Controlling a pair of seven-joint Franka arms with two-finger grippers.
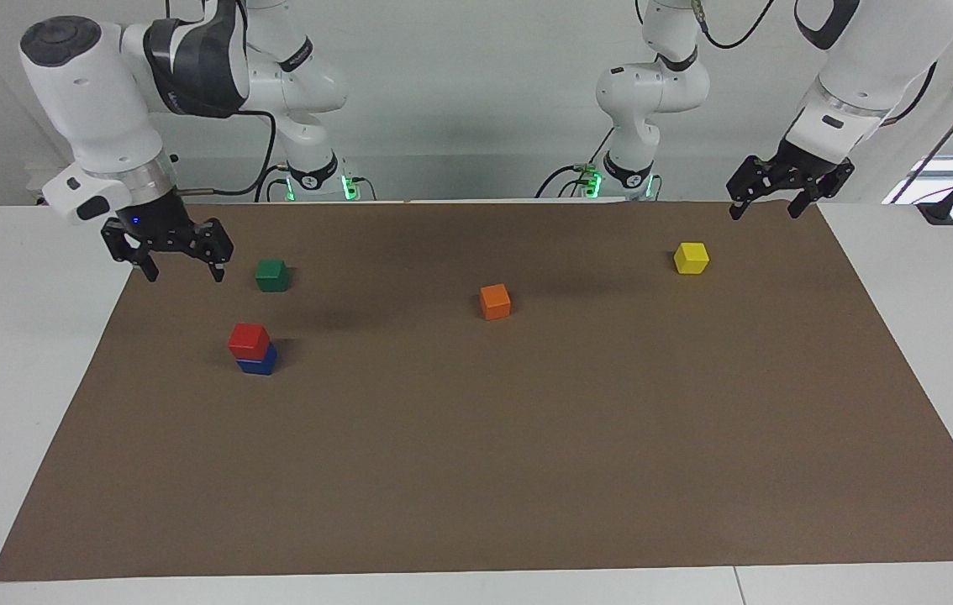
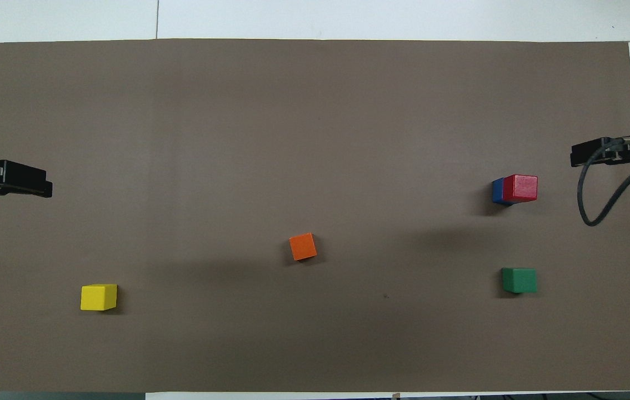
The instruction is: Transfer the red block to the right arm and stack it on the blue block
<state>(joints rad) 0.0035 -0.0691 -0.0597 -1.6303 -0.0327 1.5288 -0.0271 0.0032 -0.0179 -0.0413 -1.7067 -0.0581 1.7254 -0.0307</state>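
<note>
Stacking looks done to me. On my screen I go from the right arm's end of the table to the left arm's end. The right gripper hangs up in the air over the edge of the brown mat, with its fingers spread wide and nothing in them. The red block sits on top of the blue block, with no gripper touching it. The green block is a bit nearer to the robots than the stack. Next come the orange block in the middle and the yellow block. The left gripper waits over the middle of the mat's edge at its own end, spread wide and empty too. I think the only move left is to park the right arm well away from the stack without bumping it. I can read no words or labels anywhere.
</note>
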